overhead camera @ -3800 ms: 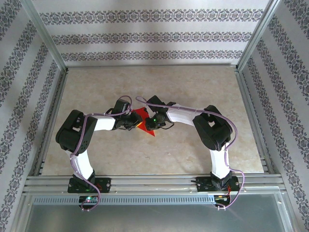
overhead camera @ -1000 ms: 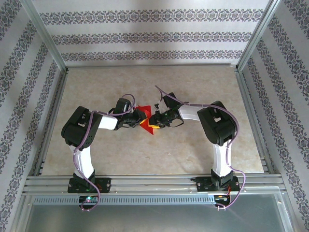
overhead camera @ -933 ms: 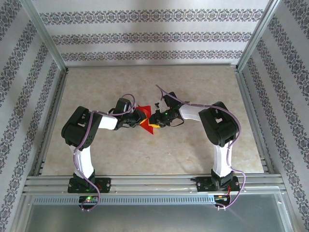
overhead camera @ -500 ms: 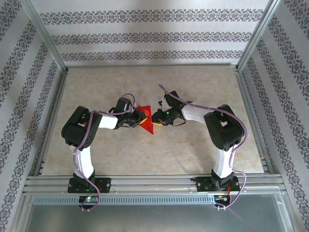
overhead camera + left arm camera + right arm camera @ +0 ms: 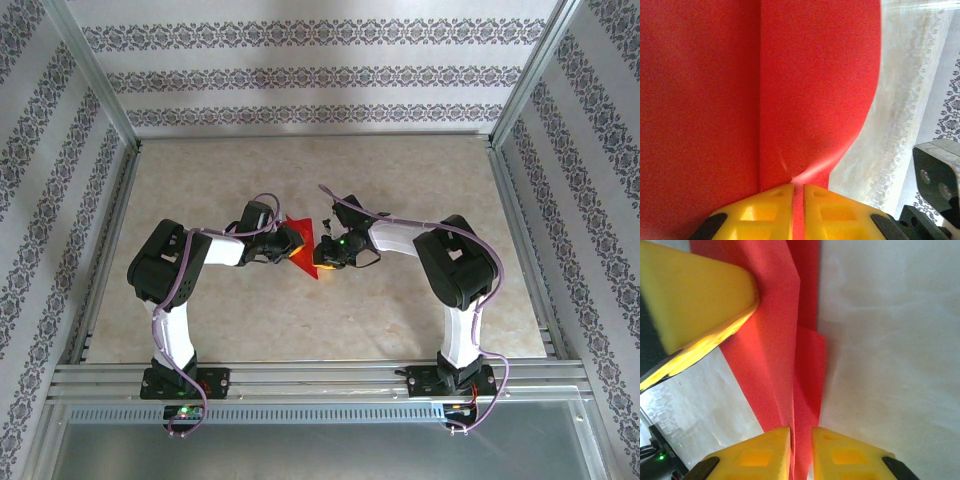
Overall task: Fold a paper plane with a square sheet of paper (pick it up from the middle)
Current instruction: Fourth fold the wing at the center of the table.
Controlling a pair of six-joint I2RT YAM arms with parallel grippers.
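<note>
The left gripper (image 5: 798, 190) is clamped on the red paper (image 5: 815, 90): its two yellow fingers press together with only a thin edge of the sheet between them. Ahead of its tips the paper spreads wide, with one straight fold line running directly away from the gripper and a bowed edge on the right side. Past that edge lies the pale bench (image 5: 890, 125).

The right gripper (image 5: 801, 435) is slightly open around the paper, not yet pinching its narrow creased layers that run forward from its tips. Further ahead and to its left, a yellow finger of the left gripper touches the same sheet.

From above, the two grippers face each other tip to tip near the bench's middle, with the paper between them. Whether it touches the bench cannot be told.
</note>
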